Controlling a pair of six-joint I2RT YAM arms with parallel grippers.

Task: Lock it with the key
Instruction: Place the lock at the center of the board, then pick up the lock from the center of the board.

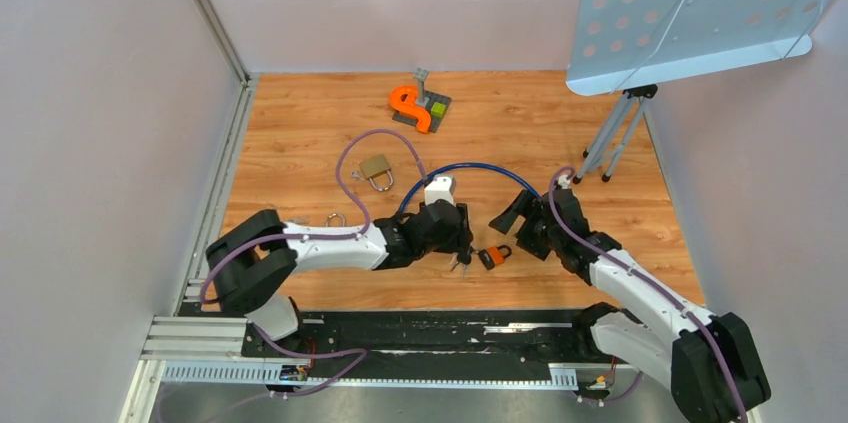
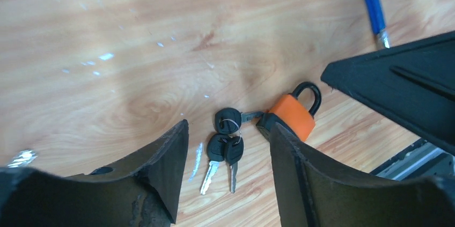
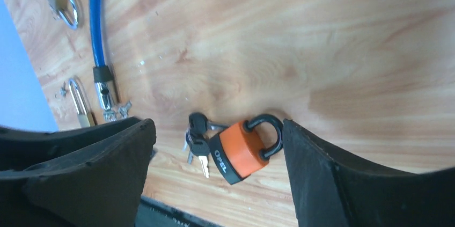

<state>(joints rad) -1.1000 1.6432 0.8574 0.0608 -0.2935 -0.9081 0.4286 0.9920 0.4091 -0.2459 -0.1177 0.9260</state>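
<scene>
An orange padlock [image 1: 491, 256] with a black shackle lies on the wooden table between the two arms. One black-headed key [image 2: 229, 118] sits in its keyhole, and two more keys [image 2: 225, 152] hang from the same ring and lie flat. My left gripper [image 2: 228, 149] is open and empty, its jaws straddling the keys, with the padlock [image 2: 291, 115] by the right finger. My right gripper [image 3: 219, 154] is open and empty above the padlock [image 3: 242, 151], its right finger [image 3: 322, 168] close to the shackle.
A blue cable lock [image 1: 470, 171] arcs behind the grippers. A brass padlock [image 1: 377, 171] lies at centre left and a small silver one [image 3: 80, 103] nearby. An orange clamp on a grey block [image 1: 418, 106] sits at the back. A tripod [image 1: 620, 133] stands at right.
</scene>
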